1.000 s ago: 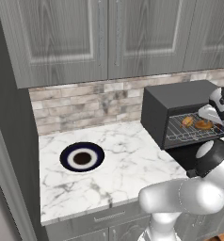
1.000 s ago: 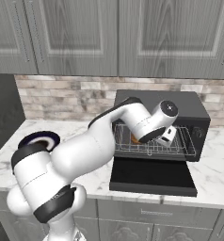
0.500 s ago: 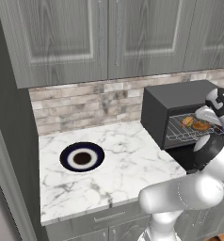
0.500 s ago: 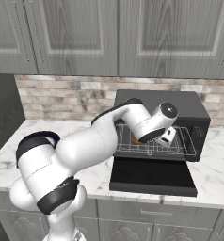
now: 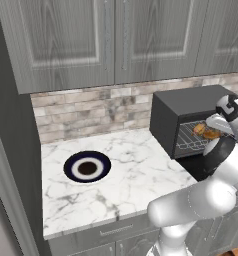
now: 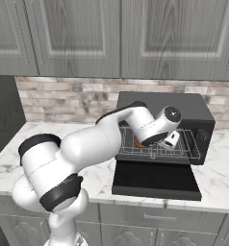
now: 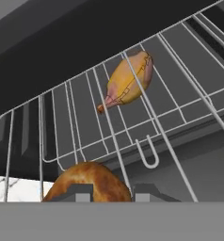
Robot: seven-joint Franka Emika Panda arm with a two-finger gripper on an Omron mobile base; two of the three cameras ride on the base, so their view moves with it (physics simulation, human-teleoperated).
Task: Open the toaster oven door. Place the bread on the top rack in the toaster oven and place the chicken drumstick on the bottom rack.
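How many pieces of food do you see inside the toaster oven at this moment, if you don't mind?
2. The chicken drumstick lies on a wire rack deeper inside the toaster oven; the bread sits right at the gripper, nearer the front. Anything behind the arm may be hidden.

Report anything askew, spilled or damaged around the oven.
Nothing stands out. The toaster oven door lies flat open on the counter, unbroken. The chicken drumstick lies whole inside the toaster oven, and the bread sits intact close to the hand camera. Nothing is spilled. Which rack each one rests on cannot be told.
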